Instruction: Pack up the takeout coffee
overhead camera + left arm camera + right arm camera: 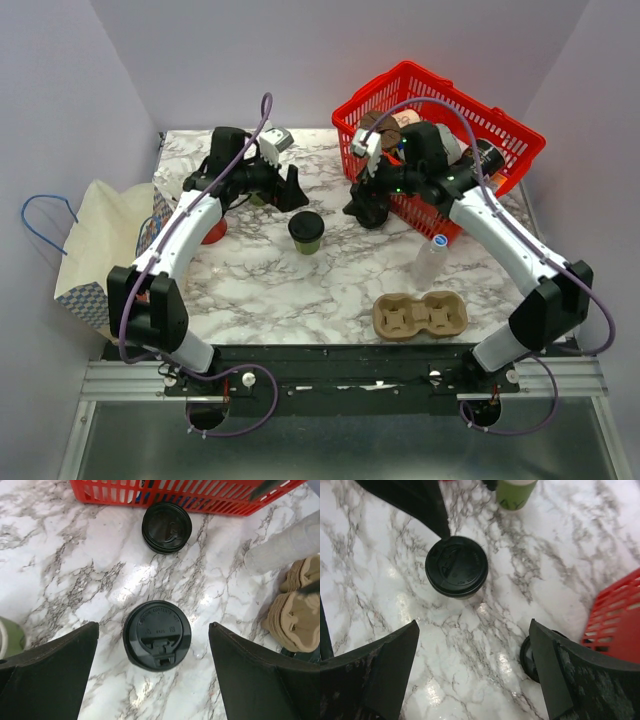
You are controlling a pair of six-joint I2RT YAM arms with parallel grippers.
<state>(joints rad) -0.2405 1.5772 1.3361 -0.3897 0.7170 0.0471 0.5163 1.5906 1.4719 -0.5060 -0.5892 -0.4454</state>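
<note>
The takeout coffee (305,232), an olive-green cup with a black lid, stands upright near the middle of the marble table (260,290). My left gripper (290,193) hovers just behind and left of it, open and empty. In the left wrist view the lid (156,635) shows between the wide-spread fingers (55,670), untouched. My right gripper (365,208) is open too, right of the cup beside the basket. In the right wrist view the cup (456,566) sits well ahead of the gripper (474,625).
A red basket (440,140) with goods stands at the back right, with a stack of black lids (166,527) beside it. A cardboard cup carrier (420,315) and a plastic bottle (430,258) sit front right. An unlidded green cup (516,492), a red cup (212,232) and a paper bag (95,250) are on the left.
</note>
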